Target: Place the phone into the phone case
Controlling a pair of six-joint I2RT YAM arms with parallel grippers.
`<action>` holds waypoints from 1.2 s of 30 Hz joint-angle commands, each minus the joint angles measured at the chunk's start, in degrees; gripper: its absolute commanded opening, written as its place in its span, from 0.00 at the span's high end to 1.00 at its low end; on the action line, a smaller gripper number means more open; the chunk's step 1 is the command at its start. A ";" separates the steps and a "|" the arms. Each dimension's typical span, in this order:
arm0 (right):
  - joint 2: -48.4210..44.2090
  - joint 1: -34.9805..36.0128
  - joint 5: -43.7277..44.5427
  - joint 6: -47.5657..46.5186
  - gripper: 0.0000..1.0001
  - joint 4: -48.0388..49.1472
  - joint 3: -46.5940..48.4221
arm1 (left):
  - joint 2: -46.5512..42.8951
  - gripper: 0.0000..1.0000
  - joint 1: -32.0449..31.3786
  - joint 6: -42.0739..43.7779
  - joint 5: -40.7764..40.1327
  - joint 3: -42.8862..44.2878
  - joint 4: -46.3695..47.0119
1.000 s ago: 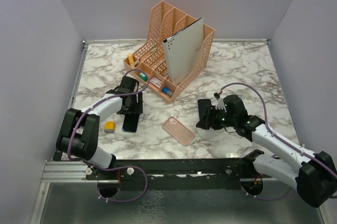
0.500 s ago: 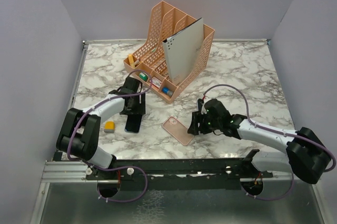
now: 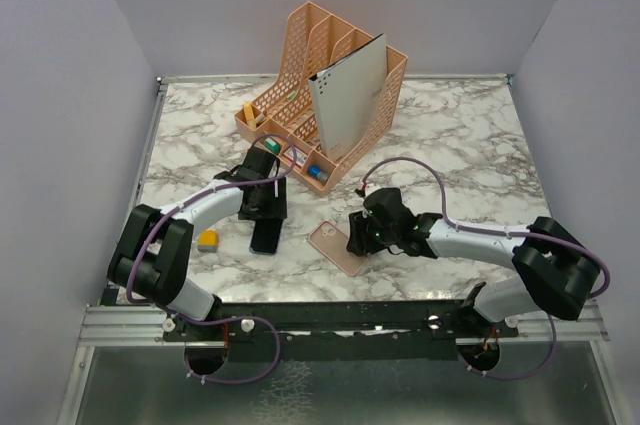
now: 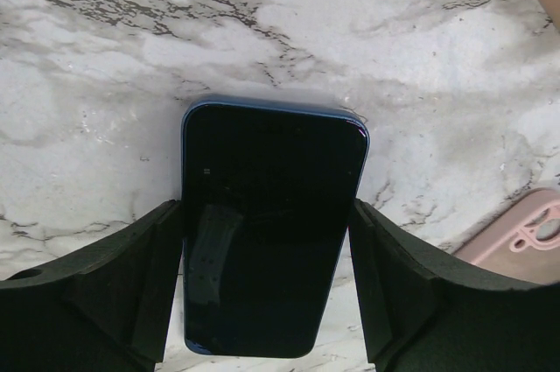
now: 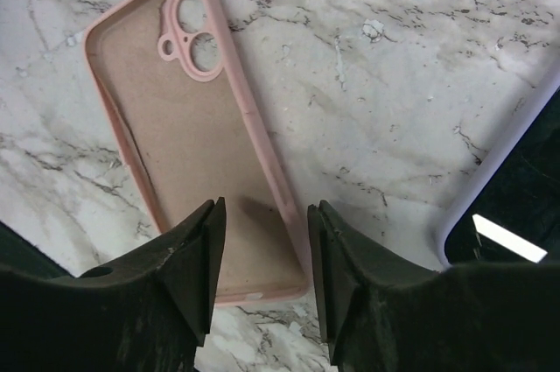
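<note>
The phone (image 4: 267,232) is dark with a blue rim and lies flat on the marble. My left gripper (image 4: 262,302) is shut on its long sides; in the top view the gripper (image 3: 263,207) holds the phone (image 3: 266,238) left of the case. The pink phone case (image 5: 188,144) lies open side up, camera holes at the far end; it also shows in the top view (image 3: 334,245) and in the left wrist view (image 4: 525,236). My right gripper (image 5: 265,245) is open, its fingers astride the case's near right rim, and it shows in the top view (image 3: 360,236).
An orange desk organizer (image 3: 320,105) holding a grey folder and small items stands at the back centre. A small yellow block (image 3: 208,239) lies left of the phone. A dark flat object with a pale rim (image 5: 516,206) lies right of the case.
My left gripper has carried the phone a little to the right, toward the case. My right arm has swung left from the dark object to the case's near end.
</note>
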 commanded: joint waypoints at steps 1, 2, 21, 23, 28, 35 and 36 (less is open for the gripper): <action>3.19 0.63 3.41 -1.03 0.53 1.41 1.97 | -1.67 0.60 -0.71 -4.18 7.74 0.03 1.32; 3.68 0.75 3.41 -0.95 0.54 1.48 1.97 | -2.07 0.60 -0.71 -4.30 8.22 -0.27 1.33; -0.90 1.12 2.57 19.73 0.91 5.49 -3.81 | -11.17 0.64 -0.71 -12.68 16.68 -5.63 2.38; -1.21 1.15 2.55 21.50 0.94 6.97 -5.20 | -11.10 0.64 -0.71 -13.59 17.84 -5.73 2.46; -4.96 1.24 5.54 23.99 1.00 5.61 -7.61 | -11.27 0.65 -0.71 -14.76 19.49 -6.39 2.78; -14.48 1.24 7.92 30.99 1.00 7.80 -13.36 | -14.92 0.67 -0.88 -17.82 22.02 -7.39 3.74; -14.90 1.23 8.31 31.84 1.00 7.95 -13.74 | -15.08 0.68 -0.88 -17.86 22.12 -7.55 3.76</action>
